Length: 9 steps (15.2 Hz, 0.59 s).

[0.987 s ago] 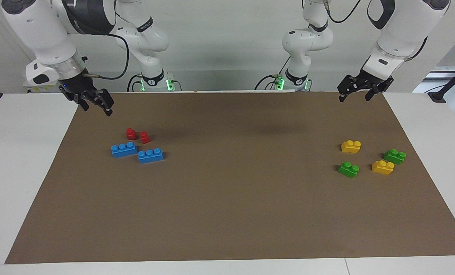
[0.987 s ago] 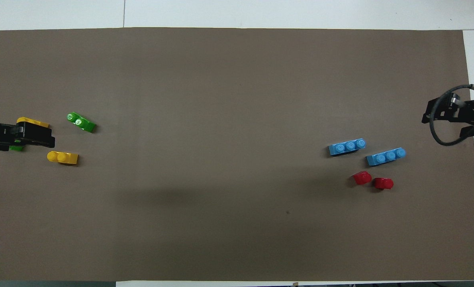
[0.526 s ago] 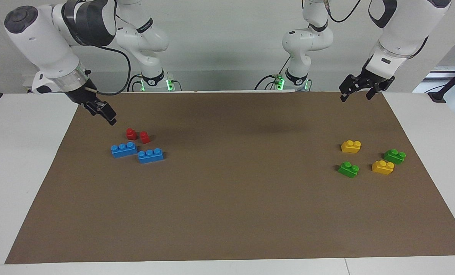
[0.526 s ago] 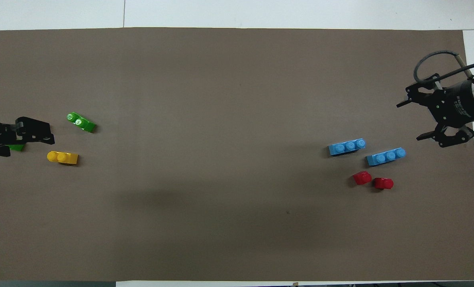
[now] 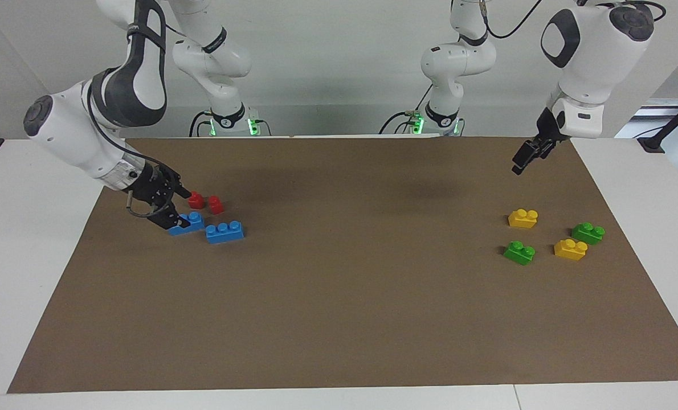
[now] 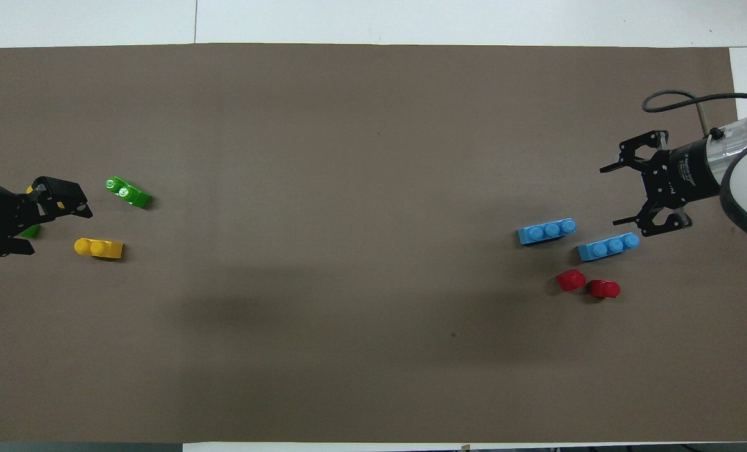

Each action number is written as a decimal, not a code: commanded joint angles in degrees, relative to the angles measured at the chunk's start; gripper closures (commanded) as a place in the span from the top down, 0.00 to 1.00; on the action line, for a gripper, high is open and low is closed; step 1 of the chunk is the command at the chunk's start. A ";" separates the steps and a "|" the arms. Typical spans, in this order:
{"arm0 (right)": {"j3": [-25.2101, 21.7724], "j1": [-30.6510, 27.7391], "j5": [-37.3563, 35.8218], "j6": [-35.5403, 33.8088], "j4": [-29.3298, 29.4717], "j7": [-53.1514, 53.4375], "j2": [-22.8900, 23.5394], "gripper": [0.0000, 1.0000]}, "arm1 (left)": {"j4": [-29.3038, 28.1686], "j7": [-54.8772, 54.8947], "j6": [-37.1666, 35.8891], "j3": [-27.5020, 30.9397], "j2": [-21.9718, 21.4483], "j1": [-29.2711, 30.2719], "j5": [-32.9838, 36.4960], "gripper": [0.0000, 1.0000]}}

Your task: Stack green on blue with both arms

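Two green bricks [image 5: 519, 252] [image 5: 588, 233] lie at the left arm's end of the brown mat [image 5: 339, 296]. In the overhead view one green brick [image 6: 128, 193] shows whole and the other [image 6: 29, 231] peeks out from under my left gripper [image 6: 53, 229]. That gripper [image 5: 520, 162] hangs open, high over the mat, holding nothing. Two blue bricks [image 5: 225, 232] [image 5: 188, 222] lie at the right arm's end, also visible from above [image 6: 547, 231] [image 6: 607, 246]. My right gripper [image 5: 178, 209] [image 6: 609, 195] is open, reaching toward the blue brick nearer that end; contact cannot be told.
Two yellow bricks [image 5: 523, 218] [image 5: 570, 249] lie among the green ones. Two small red pieces [image 5: 196, 200] [image 5: 216, 204] sit just nearer the robots than the blue bricks. White table [image 5: 37, 228] surrounds the mat.
My right gripper has come down from above the mat's corner toward the blue bricks, wrist turned. My left gripper has turned edge-on and dropped slightly. No brick has moved.
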 commanded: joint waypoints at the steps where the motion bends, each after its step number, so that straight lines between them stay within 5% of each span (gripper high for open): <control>1: 0.55 -0.58 2.76 2.82 -4.37 -1.73 -0.76 0.92 | -1.21 -7.10 3.26 -0.22 2.51 1.18 -0.71 1.00; 9: 0.55 -0.32 4.00 8.60 -8.07 -6.31 0.39 0.92 | -0.59 -16.36 13.54 -0.22 13.24 4.60 -0.36 1.00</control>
